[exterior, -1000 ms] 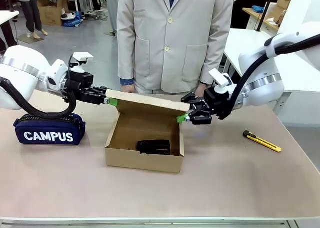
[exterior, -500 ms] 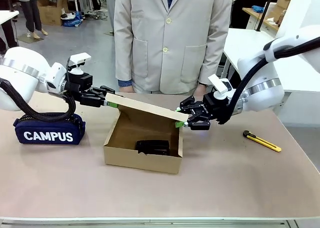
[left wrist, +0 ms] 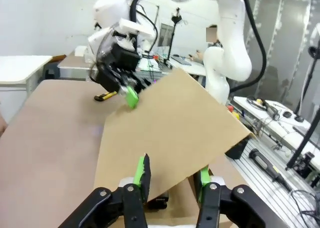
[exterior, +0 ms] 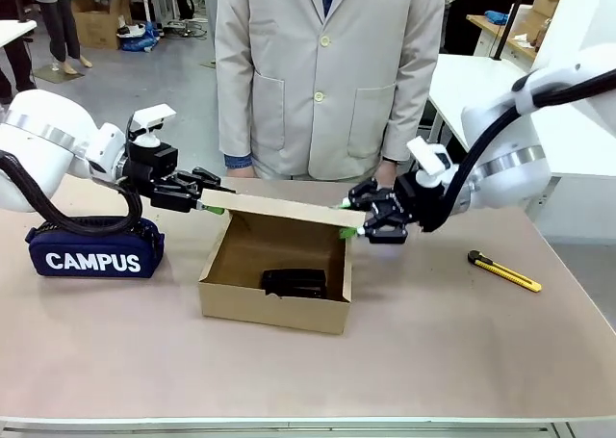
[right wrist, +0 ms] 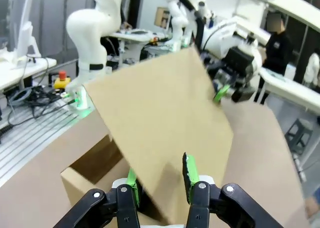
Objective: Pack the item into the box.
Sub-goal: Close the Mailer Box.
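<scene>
front: stapler [exterior: 295, 283] lies left-right inside the box [exterior: 274, 308], lower than the half-lowered flap [exterior: 284, 210]. left gripper [exterior: 214, 205] pinches the flap's left end, right gripper [exterior: 354, 228] its right end.
left wrist: flap edge clamped in the jaws.
right wrist: flap edge clamped likewise.

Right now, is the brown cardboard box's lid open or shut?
Open: left gripper and right gripper hold lid raised; black stapler visible inside.

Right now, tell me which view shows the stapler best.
The front view: the stapler lies in plain sight on the floor of the box, under the raised flap. In both wrist views the flap lies across the box's opening.
</scene>
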### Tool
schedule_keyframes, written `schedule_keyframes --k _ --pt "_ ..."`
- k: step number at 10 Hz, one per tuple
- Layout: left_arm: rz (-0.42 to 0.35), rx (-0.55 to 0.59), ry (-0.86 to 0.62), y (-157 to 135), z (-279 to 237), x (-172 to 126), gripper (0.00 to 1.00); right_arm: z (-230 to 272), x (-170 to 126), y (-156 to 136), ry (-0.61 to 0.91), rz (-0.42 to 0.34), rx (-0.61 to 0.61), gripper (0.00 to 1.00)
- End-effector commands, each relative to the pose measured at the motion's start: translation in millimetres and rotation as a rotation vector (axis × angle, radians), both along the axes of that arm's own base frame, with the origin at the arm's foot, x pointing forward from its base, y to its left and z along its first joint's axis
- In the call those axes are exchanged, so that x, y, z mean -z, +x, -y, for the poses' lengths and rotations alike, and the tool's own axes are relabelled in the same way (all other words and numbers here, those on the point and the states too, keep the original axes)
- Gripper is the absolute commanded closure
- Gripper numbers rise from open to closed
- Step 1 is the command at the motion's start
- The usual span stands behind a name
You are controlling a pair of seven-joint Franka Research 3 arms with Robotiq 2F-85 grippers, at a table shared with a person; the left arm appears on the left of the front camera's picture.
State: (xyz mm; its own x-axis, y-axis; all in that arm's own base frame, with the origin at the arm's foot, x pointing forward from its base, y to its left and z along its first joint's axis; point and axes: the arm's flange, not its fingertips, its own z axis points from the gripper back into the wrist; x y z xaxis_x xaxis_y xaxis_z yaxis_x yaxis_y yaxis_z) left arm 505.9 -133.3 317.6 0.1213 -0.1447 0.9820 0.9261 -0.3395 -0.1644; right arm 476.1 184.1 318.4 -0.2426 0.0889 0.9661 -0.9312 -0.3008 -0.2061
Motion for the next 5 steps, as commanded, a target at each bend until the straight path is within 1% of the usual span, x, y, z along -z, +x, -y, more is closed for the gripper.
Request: schedule_keyframes --k 1,2,5 --pt "0.062 0.043 -0.021 1 3 -1 0.52 11 9 -29 0.051 0.167 -0.042 0.55" --pt "0.064 0.046 -0.028 0 1 0 0.52 10 9 -34 0.049 0.173 -0.051 0.55" --pt "0.11 0.035 -0.084 0 3 -2 0.52 2 8 -41 0.023 0.167 -0.067 0.55"
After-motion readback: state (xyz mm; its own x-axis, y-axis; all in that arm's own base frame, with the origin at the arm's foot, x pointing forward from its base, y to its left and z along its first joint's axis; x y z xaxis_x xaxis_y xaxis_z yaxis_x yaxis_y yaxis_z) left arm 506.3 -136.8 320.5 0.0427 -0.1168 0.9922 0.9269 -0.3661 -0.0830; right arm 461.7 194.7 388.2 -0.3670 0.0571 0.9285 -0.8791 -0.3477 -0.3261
